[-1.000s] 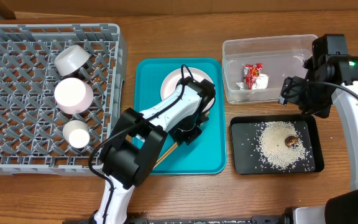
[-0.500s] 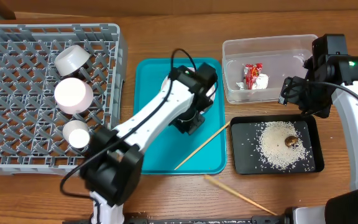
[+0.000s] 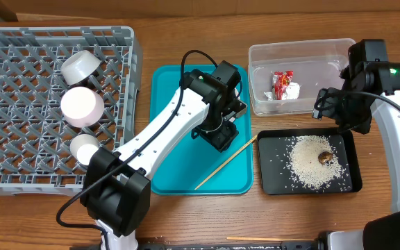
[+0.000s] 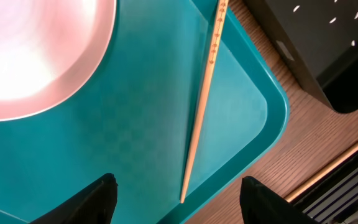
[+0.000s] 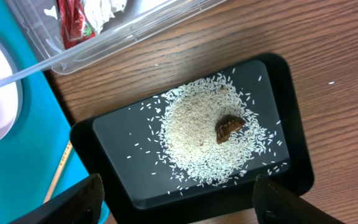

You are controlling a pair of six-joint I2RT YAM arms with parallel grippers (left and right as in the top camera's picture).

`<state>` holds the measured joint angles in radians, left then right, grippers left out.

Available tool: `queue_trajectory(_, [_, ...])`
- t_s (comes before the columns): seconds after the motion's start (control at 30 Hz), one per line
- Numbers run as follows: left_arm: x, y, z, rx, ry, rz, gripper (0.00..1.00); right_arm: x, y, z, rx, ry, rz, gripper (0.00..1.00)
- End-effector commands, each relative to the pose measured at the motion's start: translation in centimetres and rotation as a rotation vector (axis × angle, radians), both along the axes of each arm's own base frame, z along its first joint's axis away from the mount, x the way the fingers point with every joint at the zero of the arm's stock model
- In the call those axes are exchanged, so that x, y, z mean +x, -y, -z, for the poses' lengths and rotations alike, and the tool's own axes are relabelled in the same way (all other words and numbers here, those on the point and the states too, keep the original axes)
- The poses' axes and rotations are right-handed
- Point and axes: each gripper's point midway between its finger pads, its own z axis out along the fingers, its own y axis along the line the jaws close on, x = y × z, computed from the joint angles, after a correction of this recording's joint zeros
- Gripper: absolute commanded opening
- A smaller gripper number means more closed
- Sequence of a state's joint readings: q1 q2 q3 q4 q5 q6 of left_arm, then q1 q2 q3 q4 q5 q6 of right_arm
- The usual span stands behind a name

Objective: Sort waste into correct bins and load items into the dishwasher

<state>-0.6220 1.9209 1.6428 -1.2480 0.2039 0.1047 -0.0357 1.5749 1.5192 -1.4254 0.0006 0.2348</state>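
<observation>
My left gripper [image 3: 221,133] [image 4: 179,199] hangs open over the teal tray [image 3: 235,177], holding nothing. One wooden chopstick [image 3: 226,163] [image 4: 202,99] lies slanted on the tray, its far end over the right rim. A second chopstick [image 3: 255,239] lies at the table's front edge. The white plate [image 4: 30,56] sits on the tray, mostly hidden by the arm from overhead. My right gripper [image 3: 339,111] [image 5: 178,199] is open above the black tray [image 3: 269,184] holding rice [image 5: 197,143] and a brown lump [image 5: 229,127]. The red-and-white wrapper [image 3: 283,85] lies in the clear tub [image 3: 301,52].
The grey dish rack [image 3: 54,31] at the left holds three bowls [image 3: 82,64] [image 3: 82,105] [image 3: 85,148]. The left arm stretches across the teal tray. The clear tub and black tray sit close together on the right.
The left gripper has opened and lifted toward the back. Both chopsticks left it: one now lies across the tray's right rim, the other slid to the table's front edge.
</observation>
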Motion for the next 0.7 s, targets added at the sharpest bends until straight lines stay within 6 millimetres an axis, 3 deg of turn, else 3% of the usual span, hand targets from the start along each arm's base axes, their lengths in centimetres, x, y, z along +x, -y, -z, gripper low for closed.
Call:
queue_trajectory(0.0, [-0.4,1.0,0.9,-0.011,-0.027,0.041,0.66,0.4,0.2,-1.3,-0.011,0.046,0.002,0.79])
queue_trajectory(0.27, [-2.5,2.8,4.1,0.041,-0.093,0.133,0.66,0.4,0.2,-1.3,-0.011,0.046,0.002,0.8])
queue_trajectory(0.47, [-3.2,3.5,8.3,0.119,-0.128,0.176,0.64,0.4,0.2,-1.3,-0.011,0.046,0.002,0.8])
queue_trajectory(0.6, [-3.4,3.0,10.7,0.167,-0.166,0.177,0.58,0.4,0.1,-1.3,-0.01,0.046,0.002,0.8])
queue_trajectory(0.67, [-3.5,2.7,11.6,0.185,-0.182,0.177,0.47,0.4,0.2,-1.3,-0.011,0.046,0.002,0.8])
